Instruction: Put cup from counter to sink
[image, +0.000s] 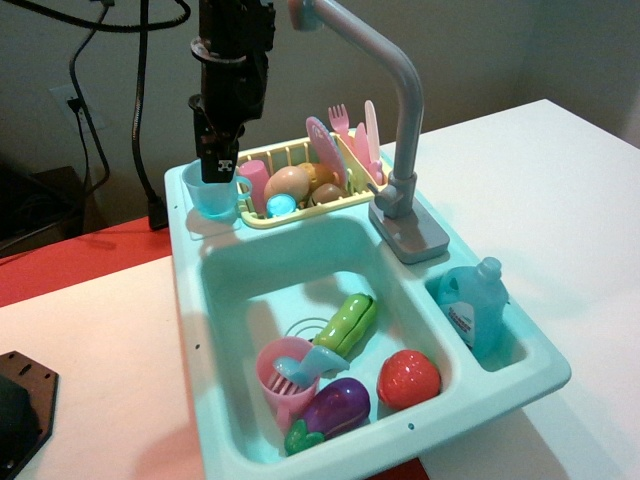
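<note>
The small translucent light-blue cup (213, 197) stands at the back left corner of the mint-green counter (186, 222) of the toy sink unit. My black gripper (218, 172) hangs at a slight tilt over it. Its fingers (218, 155) are partly open and reach the cup's rim, but they are not pinched on it. The cup's base seems to rest on the ledge. The sink (233, 268) lies in front, deep and mint-green, with a ribbed drain (303, 328) and a grey faucet (403, 120).
The sink holds a pink handled cup (283, 372), a green vegetable (347, 322), a purple eggplant (333, 408) and a red strawberry (408, 379). A yellow dish rack (300, 183) with toys stands right of the cup. A blue bottle (474, 305) sits in the side compartment.
</note>
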